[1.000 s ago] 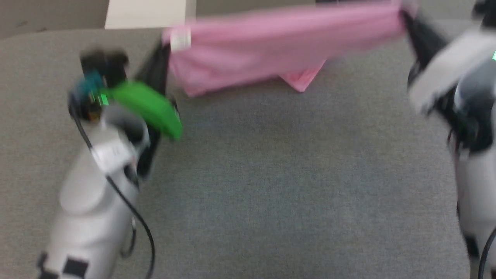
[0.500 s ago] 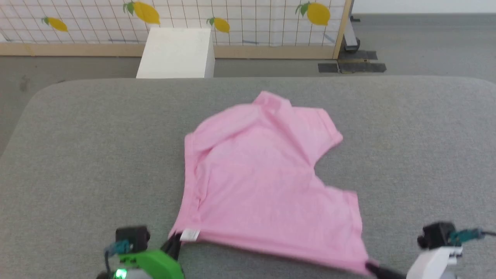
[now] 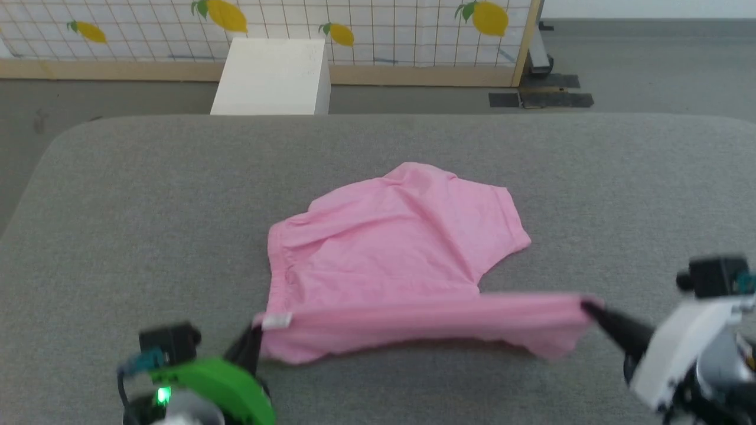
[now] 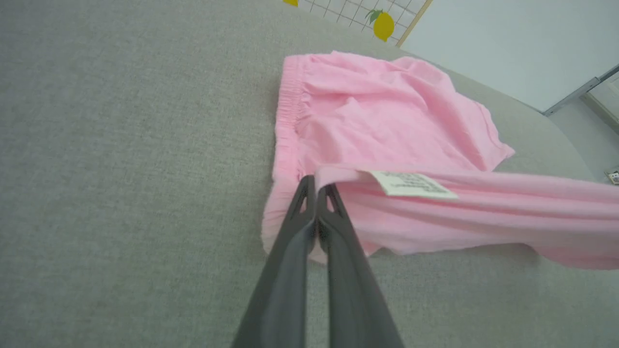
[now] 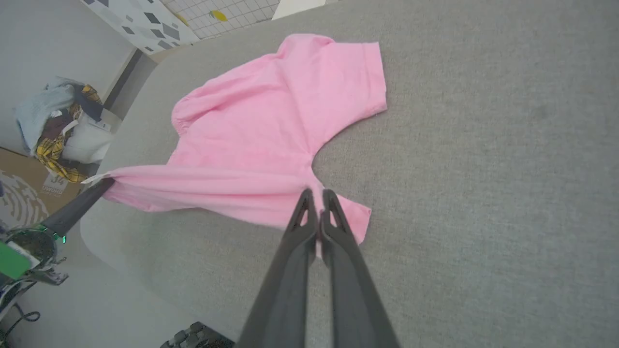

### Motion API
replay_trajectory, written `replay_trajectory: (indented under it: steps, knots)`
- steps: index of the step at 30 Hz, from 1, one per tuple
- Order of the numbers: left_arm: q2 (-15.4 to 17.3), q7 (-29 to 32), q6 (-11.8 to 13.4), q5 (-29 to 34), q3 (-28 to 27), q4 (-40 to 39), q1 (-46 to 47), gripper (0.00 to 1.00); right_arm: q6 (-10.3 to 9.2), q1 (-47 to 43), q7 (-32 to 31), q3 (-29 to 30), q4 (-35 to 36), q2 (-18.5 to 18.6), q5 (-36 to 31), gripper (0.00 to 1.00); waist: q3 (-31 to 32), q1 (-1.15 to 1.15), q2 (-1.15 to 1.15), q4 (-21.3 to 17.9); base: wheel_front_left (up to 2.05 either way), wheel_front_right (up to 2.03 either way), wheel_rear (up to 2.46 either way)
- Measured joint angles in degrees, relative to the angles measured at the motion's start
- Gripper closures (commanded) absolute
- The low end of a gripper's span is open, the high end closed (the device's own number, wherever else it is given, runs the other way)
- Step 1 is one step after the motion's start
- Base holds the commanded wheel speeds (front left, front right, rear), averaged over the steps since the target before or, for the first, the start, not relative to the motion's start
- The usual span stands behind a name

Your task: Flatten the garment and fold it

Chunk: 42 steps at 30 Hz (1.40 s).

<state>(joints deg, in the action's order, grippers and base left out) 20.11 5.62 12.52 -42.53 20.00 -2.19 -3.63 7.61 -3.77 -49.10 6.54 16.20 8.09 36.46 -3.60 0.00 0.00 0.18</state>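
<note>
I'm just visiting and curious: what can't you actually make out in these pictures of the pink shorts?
- Left wrist view: print on the white label, too small and blurred.
- Head view: underside of the shorts, hidden by their own lifted edge.
- Right wrist view: clothes pile, too small to sort.

You've got a grey fabric-covered table (image 3: 147,177), a white box (image 3: 271,74) behind it, and that lemon-print screen (image 3: 384,29) on grey floor (image 3: 649,59).
</note>
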Motion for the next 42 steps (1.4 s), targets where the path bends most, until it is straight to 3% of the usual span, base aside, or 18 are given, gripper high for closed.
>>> replay_trajectory:
  steps: [8,16,22,29,30,38,42]
  knots:
    - [-1.66,4.12,-0.88,0.13,0.58,7.57,19.2,1.0,0.0,21.89,6.73,-1.42,-14.5,-0.64,-9.59,1.0,-4.43,0.0,0.0,1.1,0.0,0.0,0.0]
    - [-4.78,3.27,-3.49,0.16,0.63,18.75,32.86,1.0,0.0,41.01,16.7,-2.78,-32.66,-1.9,-18.7,1.0,-11.54,0.0,0.0,2.17,0.0,0.0,0.0]
    - [-6.13,1.79,-5.17,0.16,0.75,24.13,37.94,1.0,-0.01,50.17,20.85,-2.63,-43.98,-3.0,-22.99,1.0,-16.72,0.0,0.0,3.28,0.0,0.0,0.0]
    - [-7.61,1.0,-6.71,-0.48,0.91,28.39,39.43,1.0,-0.01,54.18,24.59,-4.66,-53.13,-3.32,-25.32,1.0,-20.33,0.01,0.0,4.75,0.0,0.0,0.0]
    - [-7.95,0.48,-7.47,-0.87,0.92,29.05,39.75,0.0,-0.01,54.6,26.49,-5.2,-54.45,-3.34,-25.19,0.0,-20.47,0.01,0.0,5.08,0.0,0.0,0.0]
    - [-6.9,-8.25,-8.35,-0.76,-1.25,25.87,38.35,0.0,-0.02,53.34,36.49,-7.25,-55.51,-1.57,-21.6,0.0,-16.96,0.01,0.0,5.14,0.0,0.0,0.0]
    - [-3.81,-15.8,-6.45,4.48,-1.19,20.71,32.47,0.0,-0.02,47.25,36.06,-9.5,-54.69,0.65,-21.73,0.0,-13.84,0.01,0.0,4.87,0.0,0.0,0.0]
